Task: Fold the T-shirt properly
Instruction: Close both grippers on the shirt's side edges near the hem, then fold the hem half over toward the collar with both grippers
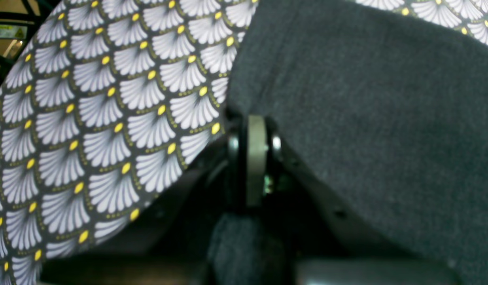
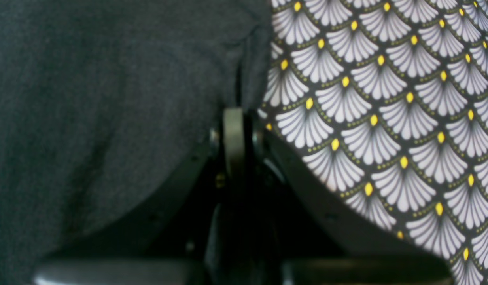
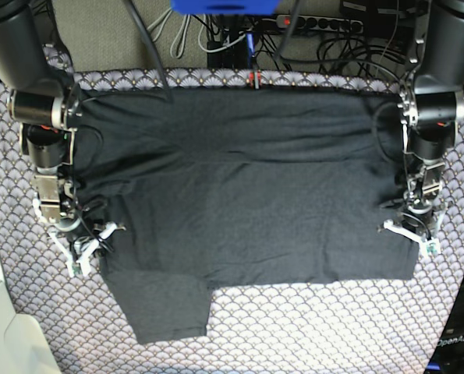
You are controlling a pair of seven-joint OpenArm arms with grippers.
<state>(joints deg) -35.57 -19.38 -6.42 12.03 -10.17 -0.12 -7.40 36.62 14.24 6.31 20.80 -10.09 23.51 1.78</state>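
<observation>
The dark charcoal T-shirt lies spread flat across the table, with one flap sticking out toward the front left. In the base view my left gripper sits at the shirt's right edge and my right gripper at its left edge. In the left wrist view the left gripper has its jaws together, pinching the edge of the T-shirt. In the right wrist view the right gripper is likewise shut on the hem of the T-shirt.
A scallop-patterned tablecloth covers the table around the shirt, and it also shows in the wrist views as tablecloth and tablecloth. Cables and a power strip lie behind the table's far edge. A white object sits at the front left corner.
</observation>
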